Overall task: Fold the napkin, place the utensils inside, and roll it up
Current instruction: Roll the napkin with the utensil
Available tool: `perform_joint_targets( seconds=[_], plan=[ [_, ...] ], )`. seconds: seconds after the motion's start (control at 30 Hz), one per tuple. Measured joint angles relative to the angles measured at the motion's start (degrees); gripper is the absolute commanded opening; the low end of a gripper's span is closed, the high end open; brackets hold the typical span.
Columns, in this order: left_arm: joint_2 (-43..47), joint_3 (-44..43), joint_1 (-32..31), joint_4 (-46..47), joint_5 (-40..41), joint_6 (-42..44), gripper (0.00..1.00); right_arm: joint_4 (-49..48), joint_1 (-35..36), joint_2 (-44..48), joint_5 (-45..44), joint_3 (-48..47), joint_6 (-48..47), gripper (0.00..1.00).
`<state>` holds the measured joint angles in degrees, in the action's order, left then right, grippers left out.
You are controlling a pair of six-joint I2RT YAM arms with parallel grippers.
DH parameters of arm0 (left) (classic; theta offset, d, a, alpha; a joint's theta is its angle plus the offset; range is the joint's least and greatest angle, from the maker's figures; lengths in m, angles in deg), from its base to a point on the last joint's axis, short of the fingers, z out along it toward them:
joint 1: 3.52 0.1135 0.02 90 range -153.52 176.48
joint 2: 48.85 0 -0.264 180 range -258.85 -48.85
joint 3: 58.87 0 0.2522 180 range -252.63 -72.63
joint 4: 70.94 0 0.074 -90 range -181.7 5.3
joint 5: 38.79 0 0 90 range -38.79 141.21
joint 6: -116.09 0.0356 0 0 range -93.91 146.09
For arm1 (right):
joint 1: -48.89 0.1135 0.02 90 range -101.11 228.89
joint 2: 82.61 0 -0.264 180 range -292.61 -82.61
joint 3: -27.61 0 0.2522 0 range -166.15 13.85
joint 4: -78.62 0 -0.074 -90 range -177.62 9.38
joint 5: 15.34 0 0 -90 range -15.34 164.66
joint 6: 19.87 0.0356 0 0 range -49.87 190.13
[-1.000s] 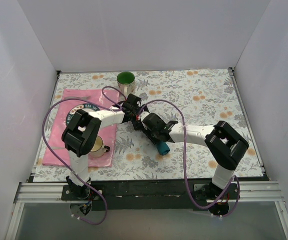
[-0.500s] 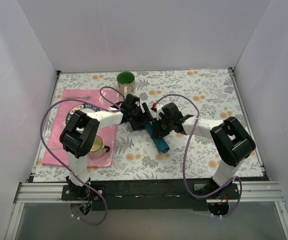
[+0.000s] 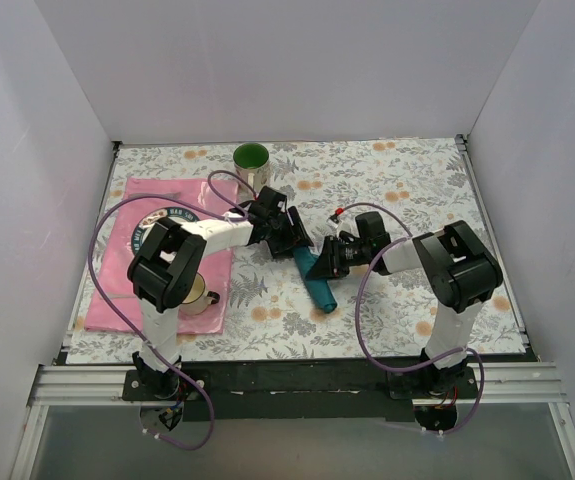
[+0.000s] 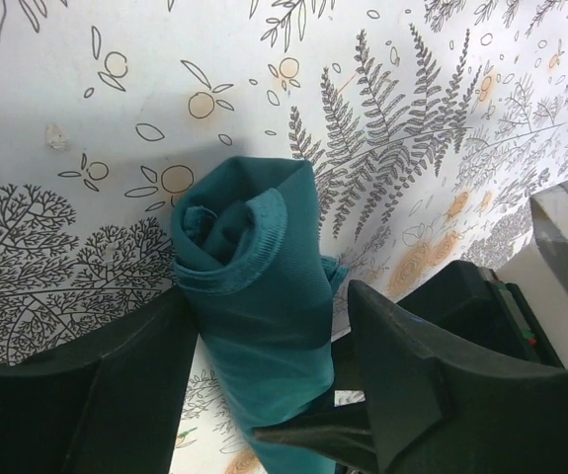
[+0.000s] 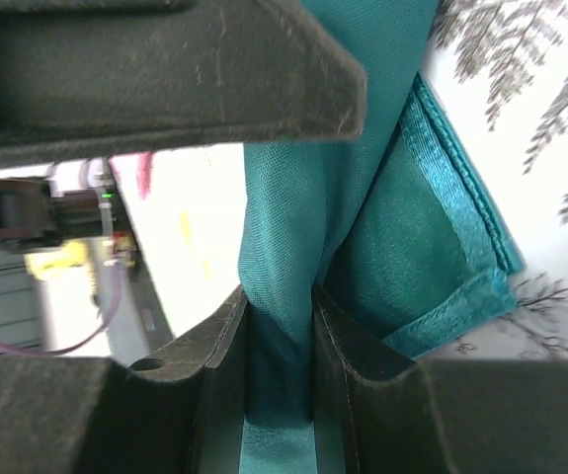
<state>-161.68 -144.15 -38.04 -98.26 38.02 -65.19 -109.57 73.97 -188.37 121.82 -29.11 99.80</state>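
The napkin (image 3: 318, 283) is teal, the tablecloth (image 3: 437, 190) floral, the placemat (image 3: 132, 195) pink.

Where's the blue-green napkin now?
In the overhead view, the napkin lies rolled near the middle of the table, right of the pink placemat, with the left gripper at its far end and the right gripper pinching it.

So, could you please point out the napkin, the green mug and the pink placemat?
napkin (image 4: 254, 296): left wrist view, middle of roll
green mug (image 3: 251, 156): top view, green inside
pink placemat (image 3: 142, 195): top view, bare far-left corner
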Motion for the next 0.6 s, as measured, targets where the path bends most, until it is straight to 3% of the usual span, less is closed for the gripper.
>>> perform_joint_targets(
  seconds=[0.1, 0.23, 0.4, 0.6],
  plan=[
    [-0.2, -0.1, -0.2, -0.2, 0.6, 0.3, 0.46, -4.9, -0.4, -0.9, 2.5, 1.6, 3.9, 0.35],
    [-0.3, -0.1, -0.3, -0.3, 0.8, 0.5, 0.44, -6.4, -0.6, -1.0, 4.0, 1.8, 5.7, 0.51],
    [-0.3, -0.1, -0.5, -0.2, 1.2, 0.7, 0.43, 5.6, -0.3, 2.8, -0.7, -0.9, -2.4, 0.66],
    [0.0, 0.6, -0.5, 0.6, 1.2, 0.6, 0.43, 22.4, 4.3, 13.0, -17.8, -5.7, -12.6, 0.8]
  ],
)
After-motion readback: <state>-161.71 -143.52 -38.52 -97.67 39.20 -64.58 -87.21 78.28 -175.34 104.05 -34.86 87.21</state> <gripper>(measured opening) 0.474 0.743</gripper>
